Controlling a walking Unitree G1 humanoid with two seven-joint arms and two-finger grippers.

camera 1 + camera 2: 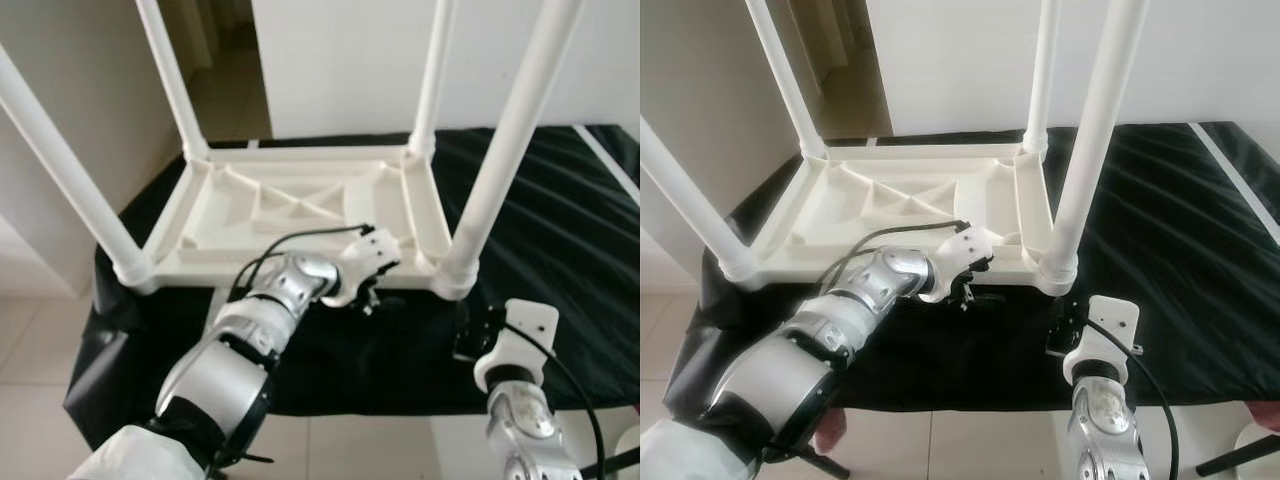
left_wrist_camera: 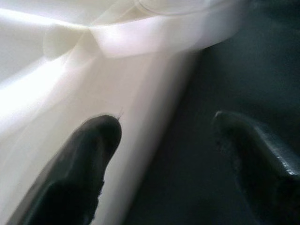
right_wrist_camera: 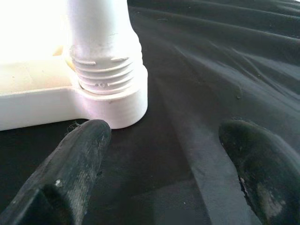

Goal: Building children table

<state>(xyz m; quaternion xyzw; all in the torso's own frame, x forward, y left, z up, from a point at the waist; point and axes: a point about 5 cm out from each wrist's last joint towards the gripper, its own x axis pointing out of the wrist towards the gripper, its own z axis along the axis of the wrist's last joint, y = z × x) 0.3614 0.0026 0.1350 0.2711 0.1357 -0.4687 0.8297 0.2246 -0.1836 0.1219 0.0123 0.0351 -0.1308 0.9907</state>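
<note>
Upturned table (image 1: 300, 205) lies just beyond both tools.

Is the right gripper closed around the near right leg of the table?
No: the right gripper is open, and the table leg stands beyond its fingertips on the black cloth.

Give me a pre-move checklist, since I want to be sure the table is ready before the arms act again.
1. White plastic children's table upside down on the black cloth: ok.
2. Four white legs standing in the corner sockets: ok.
3. Near right leg screwed fully home: not ok, threads show.
4. Left gripper open at the table's near edge: ok.
5. Right gripper open beside that leg's socket: ok.
6. Tightness of the other legs: cannot tell.
</note>
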